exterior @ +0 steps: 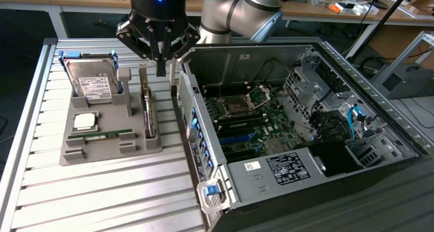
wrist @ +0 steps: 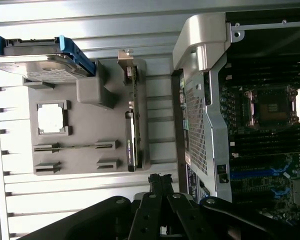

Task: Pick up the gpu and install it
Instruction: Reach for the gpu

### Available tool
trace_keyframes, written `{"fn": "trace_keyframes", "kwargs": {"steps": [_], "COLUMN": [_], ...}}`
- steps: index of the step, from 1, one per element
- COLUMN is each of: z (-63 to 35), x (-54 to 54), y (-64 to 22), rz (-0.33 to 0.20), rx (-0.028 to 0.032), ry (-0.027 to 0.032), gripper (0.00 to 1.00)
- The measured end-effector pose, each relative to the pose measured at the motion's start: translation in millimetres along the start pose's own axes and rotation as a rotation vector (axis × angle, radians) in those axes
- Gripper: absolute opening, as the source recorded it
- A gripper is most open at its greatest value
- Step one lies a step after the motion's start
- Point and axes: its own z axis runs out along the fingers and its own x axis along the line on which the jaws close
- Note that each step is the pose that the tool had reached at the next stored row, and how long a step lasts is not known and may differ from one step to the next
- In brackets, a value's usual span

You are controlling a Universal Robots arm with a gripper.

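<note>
Exterior view: gpu (exterior: 147, 112) stands on edge in a slot of the grey tray (exterior: 81, 153), apart from the hard drive (exterior: 91, 82). Jaws pressed together, holding nothing, hovering above the gpu. Tray on slatted worktop (exterior: 101, 191); open PC case (exterior: 285, 115) at the exterior view's right.

Arm (exterior: 261, 13): silver-grey round tube sections, pale blue cap at joint. Wrist housing (exterior: 158, 0): glossy black cylinder, small blue light glowing on front. Tool (exterior: 160, 68): matte black, angular linkage bars either side of body, round silver pivot pins at hinges, two narrow black fingers (wrist: 154, 187).
</note>
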Motion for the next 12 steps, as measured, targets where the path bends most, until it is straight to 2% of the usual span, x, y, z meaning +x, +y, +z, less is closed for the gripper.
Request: {"fn": "trace_keyframes", "kwargs": {"steps": [12], "z": [-0.1], "x": [3.4], "y": [-0.2], "rz": [0.000], "rx": [0.0001], "ry": [0.0001], "gripper": [0.11]}}
